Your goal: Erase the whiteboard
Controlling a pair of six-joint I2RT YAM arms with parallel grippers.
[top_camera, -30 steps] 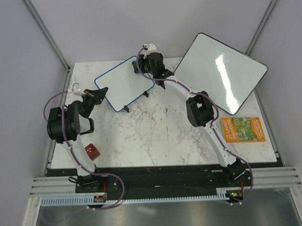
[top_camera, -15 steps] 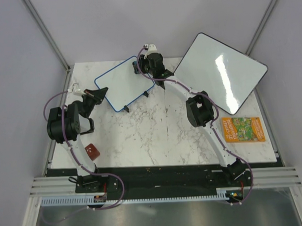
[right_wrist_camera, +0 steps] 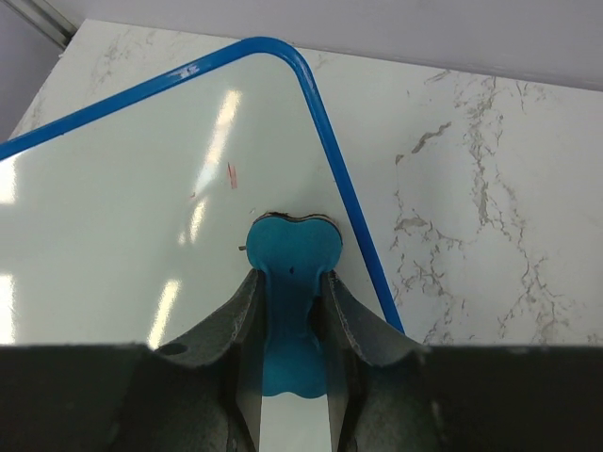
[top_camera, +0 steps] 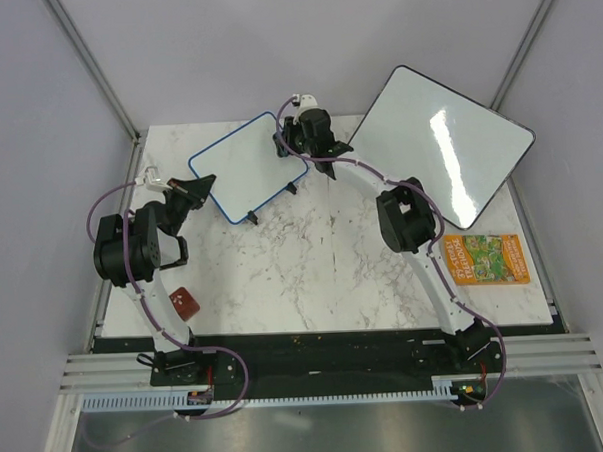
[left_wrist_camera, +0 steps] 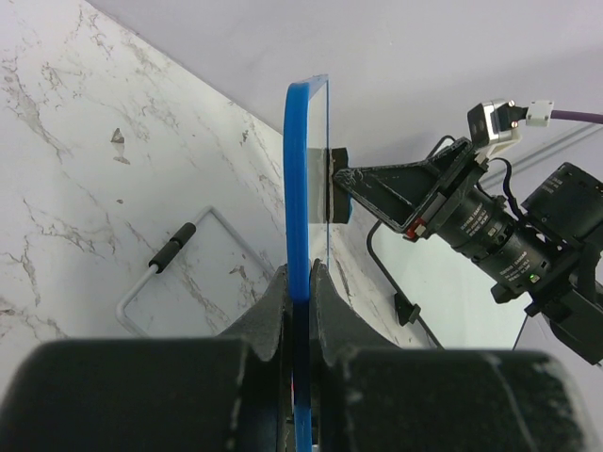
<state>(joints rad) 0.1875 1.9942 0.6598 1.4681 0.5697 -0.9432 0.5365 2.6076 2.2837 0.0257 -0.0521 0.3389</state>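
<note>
The small blue-rimmed whiteboard (top_camera: 244,166) lies tilted at the back left of the table. My left gripper (top_camera: 202,186) is shut on its near-left rim; the left wrist view shows the rim edge-on (left_wrist_camera: 300,179) between the jaws. My right gripper (top_camera: 294,146) is shut on a blue eraser (right_wrist_camera: 291,264) and presses it on the board surface (right_wrist_camera: 122,235) by the far right corner. A small red mark (right_wrist_camera: 232,175) remains just beyond the eraser. The eraser also shows against the board in the left wrist view (left_wrist_camera: 337,184).
A larger black-rimmed whiteboard (top_camera: 441,157) leans at the back right. An orange booklet (top_camera: 484,259) lies at the right edge. A small dark red block (top_camera: 186,303) sits near the front left. A wire stand (left_wrist_camera: 179,268) lies under the small board.
My right gripper with the eraser has slid down along the board's right edge. The left gripper and the board have stayed still.
</note>
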